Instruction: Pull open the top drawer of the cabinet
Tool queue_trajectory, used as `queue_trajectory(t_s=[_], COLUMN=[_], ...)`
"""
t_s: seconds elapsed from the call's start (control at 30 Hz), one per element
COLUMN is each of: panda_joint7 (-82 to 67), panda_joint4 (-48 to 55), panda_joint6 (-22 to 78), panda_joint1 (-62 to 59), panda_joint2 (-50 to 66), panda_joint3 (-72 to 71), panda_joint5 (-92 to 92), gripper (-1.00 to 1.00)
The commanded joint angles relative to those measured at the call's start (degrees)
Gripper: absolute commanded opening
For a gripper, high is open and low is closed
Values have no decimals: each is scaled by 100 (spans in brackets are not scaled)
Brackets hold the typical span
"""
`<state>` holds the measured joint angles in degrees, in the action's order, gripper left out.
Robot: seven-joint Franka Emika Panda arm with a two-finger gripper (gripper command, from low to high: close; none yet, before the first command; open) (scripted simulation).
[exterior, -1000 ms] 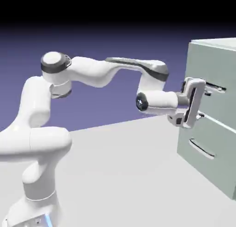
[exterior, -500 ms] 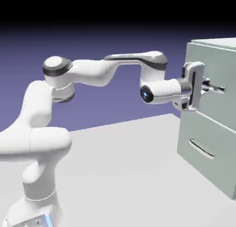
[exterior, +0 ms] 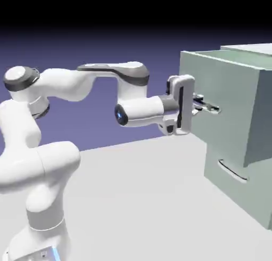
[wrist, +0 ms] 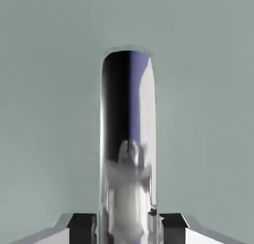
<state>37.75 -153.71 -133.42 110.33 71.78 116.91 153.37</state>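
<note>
The pale grey-green cabinet stands at the exterior view's right. Its top drawer sticks well out of the body toward the arm. My gripper is shut on the drawer's silver bar handle. In the hand view the shiny handle runs up the middle between my two grey fingertips, with the flat drawer front filling everything behind it. The lower drawer front with its own handle sits flush below.
The white arm reaches across from the exterior view's lower left at about the top drawer's height. A grey table surface lies beneath the arm and in front of the cabinet.
My gripper closed on the top drawer's handle and moved left, drawing the drawer out of the cabinet. The arm has folded back toward its base.
</note>
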Motion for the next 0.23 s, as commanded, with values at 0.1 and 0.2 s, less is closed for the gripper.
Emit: queue_trajectory(t_s=[0.1,0.2], panda_joint7=[106,212], panda_joint4=[-432,-780], panda_joint6=[-34,-120], panda_joint1=[461,876], panda_joint2=[221,446], panda_joint3=[277,518], panda_joint5=[-219,-438], gripper=[100,100])
